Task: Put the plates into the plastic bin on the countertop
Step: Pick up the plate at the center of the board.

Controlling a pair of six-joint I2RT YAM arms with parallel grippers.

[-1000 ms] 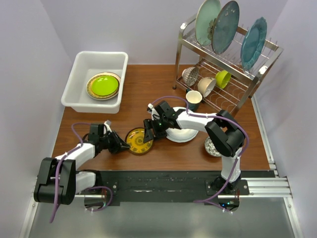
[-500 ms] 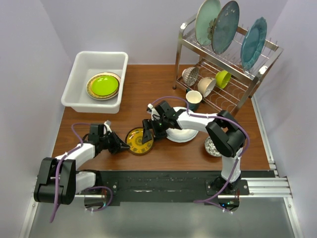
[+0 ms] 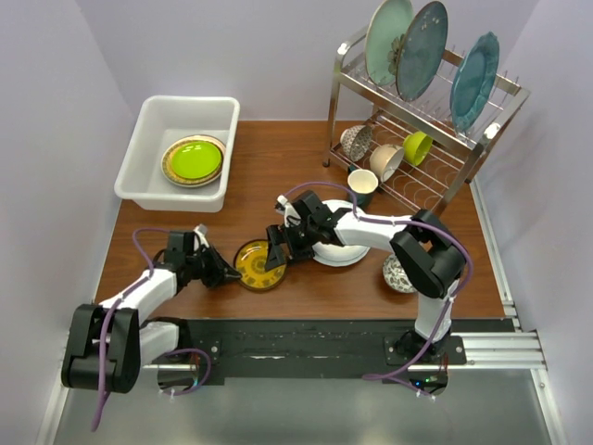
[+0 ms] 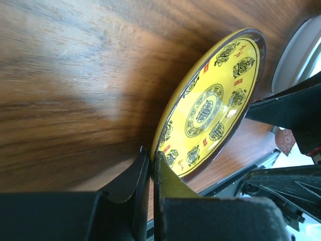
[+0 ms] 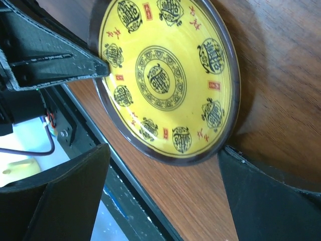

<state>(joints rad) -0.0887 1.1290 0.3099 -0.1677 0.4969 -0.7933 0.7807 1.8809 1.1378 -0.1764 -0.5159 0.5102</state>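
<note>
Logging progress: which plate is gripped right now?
The yellow plate with dark emblems: the left end effector pinches its rim. The lime green plate lies in the bin; the white plate sits free.

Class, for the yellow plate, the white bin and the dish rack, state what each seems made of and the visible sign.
Yellow plate: probably glazed ceramic; glossy, with printed motifs and a dark rim.
White bin: likely plastic; smooth, matt, rounded corners.
Dish rack: metal wire; thin shiny silver bars.

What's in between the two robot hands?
The yellow plate, seen in the top view: the left end effector pinches its rim, the right end effector stands open at its other side.
</note>
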